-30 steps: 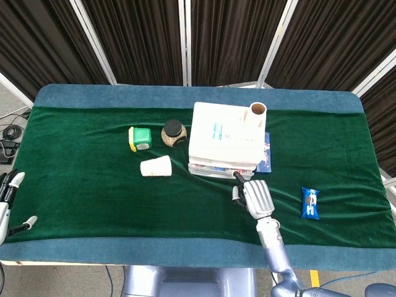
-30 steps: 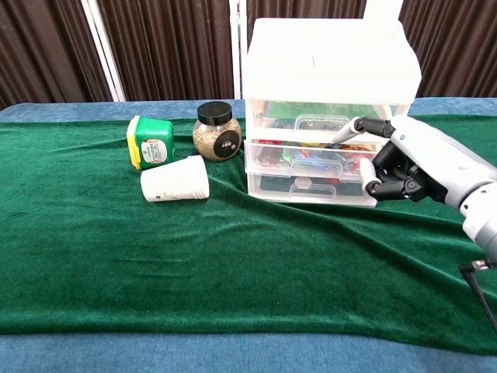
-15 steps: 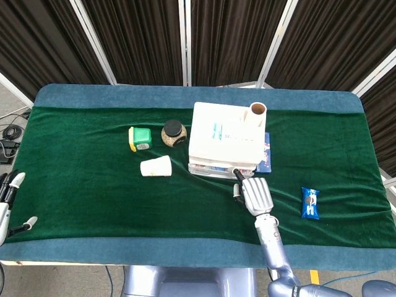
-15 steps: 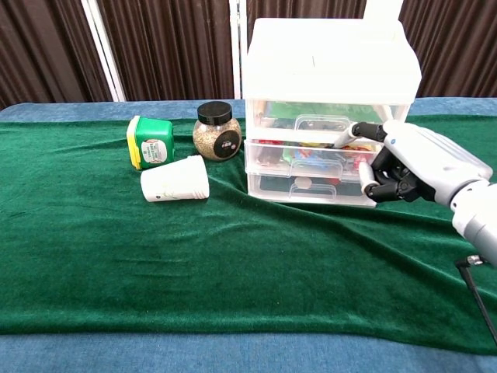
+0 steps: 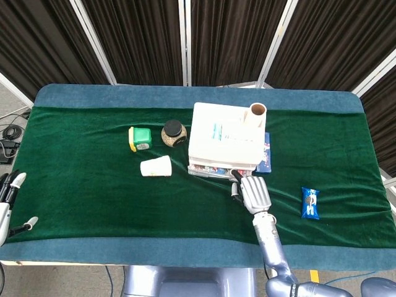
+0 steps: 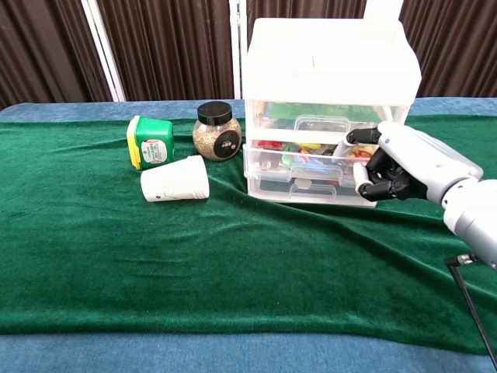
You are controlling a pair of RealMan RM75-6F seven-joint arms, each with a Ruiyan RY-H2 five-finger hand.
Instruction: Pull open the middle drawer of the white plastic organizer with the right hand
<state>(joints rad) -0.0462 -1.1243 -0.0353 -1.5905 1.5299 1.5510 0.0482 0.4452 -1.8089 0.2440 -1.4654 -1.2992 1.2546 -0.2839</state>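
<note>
The white plastic organizer [image 6: 330, 70] [image 5: 223, 137] stands mid-table with three clear drawers. Its middle drawer [image 6: 299, 158] sticks out slightly past the other two, with colourful items inside. My right hand [image 6: 400, 162] [image 5: 253, 193] is at the drawer's right front. Its fingers are curled against the drawer face, and one white fingertip [image 6: 351, 138] is hooked at the front edge. My left hand [image 5: 8, 192] hangs off the table's left edge, fingers apart and holding nothing.
A paper cup [image 6: 175, 180] lies on its side left of the organizer, with a green box [image 6: 149, 142] and a black-lidded jar [image 6: 217, 130] behind it. A cardboard tube [image 5: 257, 111] stands on the organizer. A blue snack packet [image 5: 310, 203] lies to the right.
My right hand has moved down a little and the middle drawer has slid out a little. The left hand has not moved.
</note>
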